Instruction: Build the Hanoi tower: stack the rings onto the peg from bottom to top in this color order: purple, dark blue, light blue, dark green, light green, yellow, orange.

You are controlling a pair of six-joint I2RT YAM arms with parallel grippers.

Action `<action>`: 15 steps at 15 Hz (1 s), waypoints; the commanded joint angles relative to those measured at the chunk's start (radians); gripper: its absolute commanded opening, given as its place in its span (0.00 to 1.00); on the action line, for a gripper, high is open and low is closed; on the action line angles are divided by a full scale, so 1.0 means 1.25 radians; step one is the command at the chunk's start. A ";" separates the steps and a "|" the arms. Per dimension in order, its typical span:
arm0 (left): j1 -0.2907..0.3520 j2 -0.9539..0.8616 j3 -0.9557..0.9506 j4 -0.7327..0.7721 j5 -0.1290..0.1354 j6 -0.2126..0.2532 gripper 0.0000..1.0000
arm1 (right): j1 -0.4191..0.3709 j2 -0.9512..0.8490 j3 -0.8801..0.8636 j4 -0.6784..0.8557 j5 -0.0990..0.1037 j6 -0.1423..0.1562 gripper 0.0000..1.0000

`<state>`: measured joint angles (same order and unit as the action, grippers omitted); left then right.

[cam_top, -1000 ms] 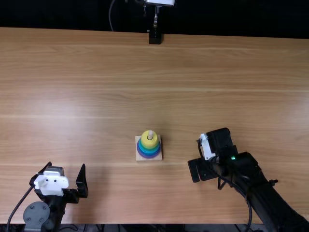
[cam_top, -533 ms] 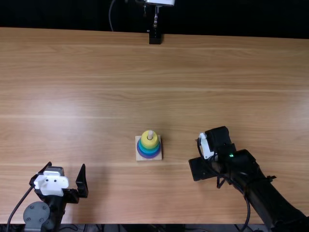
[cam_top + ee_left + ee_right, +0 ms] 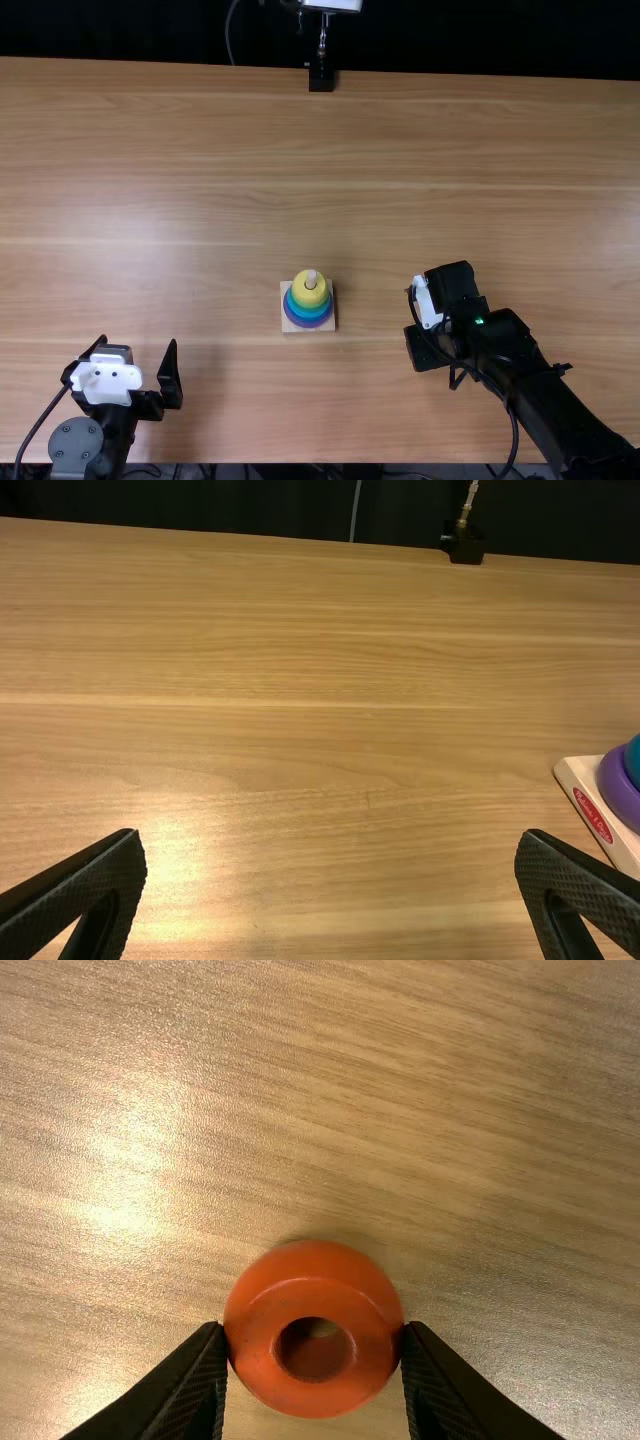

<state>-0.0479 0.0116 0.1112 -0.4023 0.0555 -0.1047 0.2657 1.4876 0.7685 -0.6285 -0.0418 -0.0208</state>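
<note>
Jaws of the right gripper (image 3: pixel 425 350) pinch the orange ring (image 3: pixel 315 1298) from opposite sides, over the table (image 3: pixel 200 200); those of the left gripper (image 3: pixel 138 342) are spread wide. Between the grippers sits the square wooden base (image 3: pixel 287 328), purple ring (image 3: pixel 308 325) lowest, yellow ring (image 3: pixel 304 295) uppermost, the peg's tip (image 3: pixel 311 275) poking out above

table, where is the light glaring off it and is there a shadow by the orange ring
Top view: pale glare on the table, left of the ring stack; left wrist view: bright patch by the left gripper; right wrist view: glare too, soft shadow beside the orange ring.
</note>
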 commanded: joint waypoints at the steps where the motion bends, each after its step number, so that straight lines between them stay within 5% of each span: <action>1: 0.003 -0.009 -0.089 -0.063 0.004 0.009 1.00 | 0.005 0.009 0.017 0.000 -0.003 0.002 0.00; 6: 0.003 -0.009 -0.089 -0.063 0.004 0.009 1.00 | 0.007 0.008 0.082 -0.009 -0.005 0.000 0.00; 15: 0.003 -0.009 -0.089 -0.063 0.004 0.009 1.00 | 0.127 0.010 0.465 -0.383 -0.003 -0.008 0.00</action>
<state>-0.0475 0.0116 0.1112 -0.4026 0.0559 -0.1051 0.4118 1.4876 1.3064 -1.1065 -0.0418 -0.0254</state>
